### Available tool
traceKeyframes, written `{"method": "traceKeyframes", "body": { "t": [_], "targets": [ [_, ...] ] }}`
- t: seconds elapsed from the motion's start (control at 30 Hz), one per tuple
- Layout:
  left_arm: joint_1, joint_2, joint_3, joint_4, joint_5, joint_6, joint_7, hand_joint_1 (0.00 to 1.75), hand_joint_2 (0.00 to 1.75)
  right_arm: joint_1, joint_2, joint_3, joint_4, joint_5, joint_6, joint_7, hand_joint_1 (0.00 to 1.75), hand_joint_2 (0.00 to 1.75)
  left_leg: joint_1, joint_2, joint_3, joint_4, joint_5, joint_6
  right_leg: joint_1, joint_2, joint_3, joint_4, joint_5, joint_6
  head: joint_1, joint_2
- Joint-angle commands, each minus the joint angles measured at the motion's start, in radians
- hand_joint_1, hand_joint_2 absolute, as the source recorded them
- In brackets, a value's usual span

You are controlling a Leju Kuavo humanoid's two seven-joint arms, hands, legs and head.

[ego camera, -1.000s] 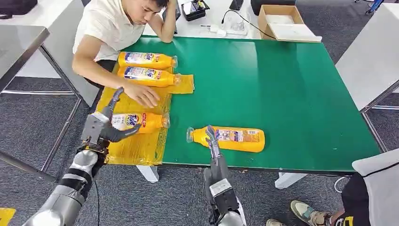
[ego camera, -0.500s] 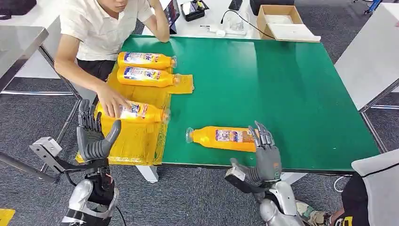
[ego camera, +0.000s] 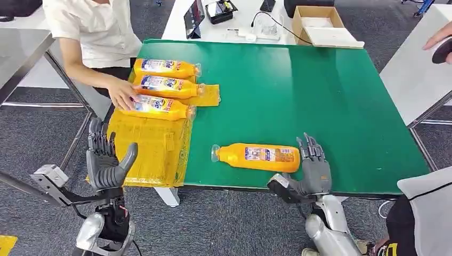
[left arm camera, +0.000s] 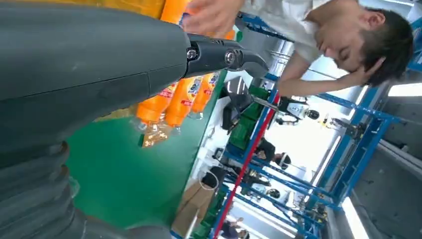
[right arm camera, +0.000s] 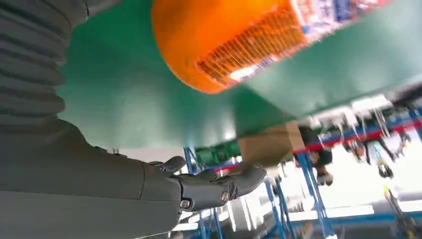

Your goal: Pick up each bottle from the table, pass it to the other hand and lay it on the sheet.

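Observation:
One orange bottle (ego camera: 257, 157) lies on its side on the green table (ego camera: 298, 90) near the front edge, cap to the left. My right hand (ego camera: 313, 168) stands open just beyond its base, fingers up and not touching it; the right wrist view has that base (right arm camera: 224, 40) close above my thumb (right arm camera: 214, 189). My left hand (ego camera: 108, 162) is open and empty at the front left corner of the yellow sheet (ego camera: 154, 149). Three bottles (ego camera: 166, 68) (ego camera: 166, 86) (ego camera: 160, 106) lie side by side on the sheet's far part, also in the left wrist view (left arm camera: 181, 94). A person's hand (ego camera: 123, 96) rests on the nearest one.
The person (ego camera: 96, 32) sits at the table's far left corner. A cardboard box (ego camera: 317, 24) and a black tray (ego camera: 221, 9) stand behind the table. Another person's hand (ego camera: 440, 40) shows at the upper right, and legs (ego camera: 421, 213) at the lower right.
My left hand let go of the third bottle and drew back. The person slid that bottle up against the other two. My right hand moved from the bottle's neck to its base.

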Motion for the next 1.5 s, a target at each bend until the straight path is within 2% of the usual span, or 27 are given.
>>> {"method": "traceKeyframes", "body": {
  "t": [0.03, 0.1, 0.2, 0.4, 0.53, 0.83, 0.97, 1.3, 1.33, 1.37, 1.5],
  "targets": [
    [-0.019, 0.014, -0.047, 0.029, -0.016, -0.012, 0.02, 0.0, 1.75, -0.17, -0.023, 0.107, 0.269, 0.001, 0.115, 0.037, 0.0, 1.75, 0.001, 0.003, 0.003, 0.0, -0.001, -0.001, 0.001, 0.002, 0.003, 0.0, 0.0, -0.002, 0.0, 0.0],
    [-0.03, 0.014, -0.052, 0.042, -0.02, -0.015, 0.025, 0.0, 1.75, -0.189, -0.012, 0.115, 0.285, 0.005, 0.121, 0.037, 0.0, 1.75, 0.001, 0.005, 0.006, 0.0, -0.002, -0.002, 0.001, 0.004, 0.005, 0.0, -0.001, -0.003, 0.0, 0.0],
    [-0.056, 0.008, -0.059, 0.073, -0.021, -0.019, 0.03, 0.0, 1.75, -0.243, 0.016, 0.137, 0.339, -0.003, 0.194, 0.028, 0.0, 1.75, 0.001, 0.003, 0.004, 0.0, -0.002, -0.002, 0.001, 0.003, 0.003, 0.0, -0.001, -0.003, 0.0, 0.0],
    [-0.059, 0.007, -0.06, 0.077, -0.021, -0.018, 0.03, 0.0, 1.75, -0.246, 0.019, 0.139, 0.342, -0.006, 0.194, 0.027, 0.0, 1.75, 0.001, 0.001, 0.003, 0.0, -0.001, -0.001, 0.001, 0.001, 0.003, 0.0, 0.0, -0.002, 0.0, 0.0],
    [-0.082, 0.005, -0.072, 0.096, -0.017, -0.029, 0.036, 0.0, 1.75, -0.287, 0.037, 0.174, 0.393, -0.021, 0.317, -0.007, 0.0, 1.75, 0.001, 0.002, 0.003, 0.0, -0.001, -0.001, 0.001, 0.001, 0.003, 0.0, -0.001, -0.002, 0.0, 0.0],
    [-0.116, 0.002, -0.108, 0.121, -0.012, -0.032, 0.04, 0.0, 1.75, -0.31, 0.083, 0.206, 0.411, -0.05, 0.311, -0.008, 0.0, 1.75, 0.002, 0.002, 0.005, 0.0, -0.002, -0.003, 0.002, 0.002, 0.004, 0.0, -0.001, -0.003, 0.0, 0.0],
    [-0.12, 0.002, -0.108, 0.133, -0.011, -0.032, 0.043, 0.0, 1.75, -0.328, 0.094, 0.211, 0.439, -0.068, 0.384, 0.031, 0.0, 1.75, 0.001, 0.001, 0.003, 0.0, 0.0, -0.001, 0.001, 0.0, 0.002, 0.0, 0.0, -0.002, 0.0, 0.0],
    [-0.143, -0.005, -0.112, 0.178, -0.008, -0.036, 0.057, 0.0, 1.75, -0.402, 0.097, 0.293, 0.516, -0.058, 0.625, 0.211, 0.0, 1.75, 0.002, 0.005, 0.008, 0.0, -0.001, -0.003, 0.002, 0.002, 0.006, 0.0, 0.0, -0.004, 0.0, 0.0],
    [-0.142, -0.006, -0.113, 0.18, -0.009, -0.036, 0.057, 0.0, 1.75, -0.399, 0.094, 0.289, 0.518, -0.064, 0.628, 0.213, 0.52, 1.75, 0.002, 0.006, 0.009, -0.001, 0.0, -0.002, 0.002, 0.002, 0.007, -0.001, 0.0, -0.003, 0.0, 0.0],
    [-0.143, -0.006, -0.115, 0.182, -0.008, -0.037, 0.057, 0.0, 1.75, -0.398, 0.088, 0.294, 0.522, -0.066, 0.639, 0.216, 1.71, 1.75, 0.002, 0.005, 0.01, -0.001, 0.0, -0.003, 0.002, 0.002, 0.008, -0.001, 0.0, -0.004, 0.0, 0.0],
    [-0.149, -0.006, -0.12, 0.189, -0.006, -0.039, 0.058, 0.0, 1.75, -0.393, 0.077, 0.297, 0.527, -0.079, 0.66, 0.212, 1.75, 1.75, 0.002, 0.004, 0.014, -0.001, 0.0, -0.002, 0.002, 0.001, 0.011, -0.002, 0.0, -0.003, 0.0, 0.0]
  ]
}}
